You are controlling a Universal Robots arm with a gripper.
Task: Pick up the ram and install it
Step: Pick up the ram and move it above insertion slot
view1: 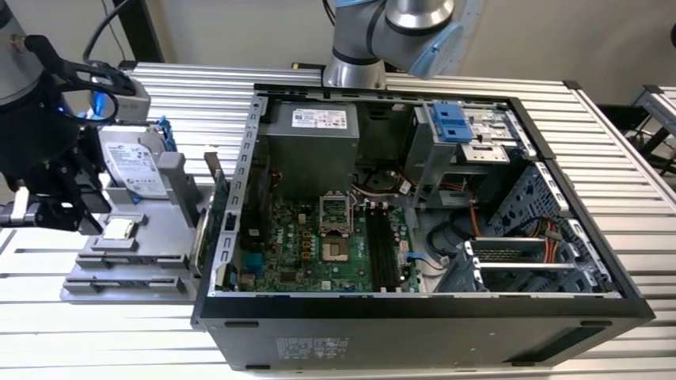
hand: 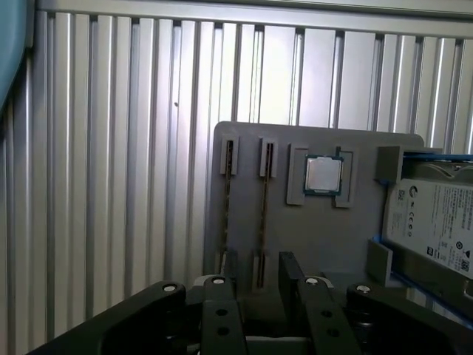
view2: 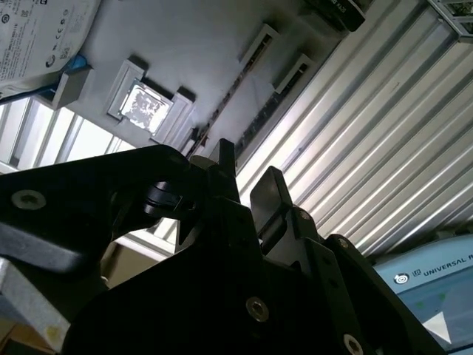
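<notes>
While the hand [hand: 253, 271] hangs released over the grey holder [hand: 318, 237] on the desk [hand: 111, 148], its fingers [hand: 218, 310] stand apart with nothing between them. The ram [hand: 264, 198] stands on edge in a slot of that holder, just ahead of the gap. Its long axis runs straight away from the hand (a similar thin strip sits in the neighbouring slot). Its near end is lost against the hand's dark body, and edge-on its chips cannot be made out.
</notes>
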